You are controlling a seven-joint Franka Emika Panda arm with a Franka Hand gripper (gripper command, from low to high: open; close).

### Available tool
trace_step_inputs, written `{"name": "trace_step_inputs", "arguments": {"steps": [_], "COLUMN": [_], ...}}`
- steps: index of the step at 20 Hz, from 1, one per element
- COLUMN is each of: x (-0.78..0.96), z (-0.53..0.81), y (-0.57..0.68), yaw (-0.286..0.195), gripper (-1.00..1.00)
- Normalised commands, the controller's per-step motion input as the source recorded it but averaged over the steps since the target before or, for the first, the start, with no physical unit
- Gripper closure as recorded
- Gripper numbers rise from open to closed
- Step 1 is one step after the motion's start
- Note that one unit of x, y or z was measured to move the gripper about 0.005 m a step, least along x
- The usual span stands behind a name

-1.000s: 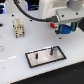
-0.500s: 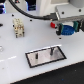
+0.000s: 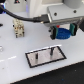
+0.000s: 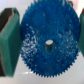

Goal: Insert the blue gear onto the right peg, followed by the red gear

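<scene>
Up close, in the wrist view, the gripper (image 4: 47, 44) has its two green fingers (image 4: 9, 44) pressed against opposite edges of the blue gear (image 4: 48, 44), clamping it between them; the second finger is cut off by the frame edge, so only a sliver of green shows beside the teeth. The gear fills most of that picture: a bright-blue plastic disc with a ring of small pointed teeth, a speckled, glittery-looking face, and a pale round hole at its middle. Its lowest teeth blur into a light background and cannot be counted. A dark brownish block sits behind the green finger, its shape unclear. In the exterior view the gripper (image 3: 62, 33) hangs below a grey boxy wrist housing (image 3: 61, 12), and only part of the blue gear (image 3: 63, 33) shows between the dark fingers, the rest hidden by the hand; it is held in the air, well above the white table (image 3: 15, 55). Below and toward the exterior view's left lies a pale grey rectangular plate (image 3: 45, 56) with a black rim, carrying two thin dark upright pins; the right peg (image 3: 52, 52) stands under the gripper's near side, apart from the gear. Farther off, near the exterior view's left, a small pale blocky object (image 3: 19, 28) with dark patches rests on the table, too blurred to identify. The red gear is mostly hidden by the hand, with only a small red patch showing just behind the gripper's left finger in the exterior view.
</scene>
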Motion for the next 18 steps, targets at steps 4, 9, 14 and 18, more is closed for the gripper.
{"name": "trace_step_inputs", "arguments": {"steps": [4, 9, 14, 18], "x": [0.63, 0.53, 0.25, 0.07], "z": [0.04, 0.0, -0.08, -0.02], "y": [-0.18, -0.15, -0.05, -0.07], "yaw": [0.0, 0.0, 0.0, 0.0], "gripper": [1.0, 1.0, 1.0, 1.0]}}
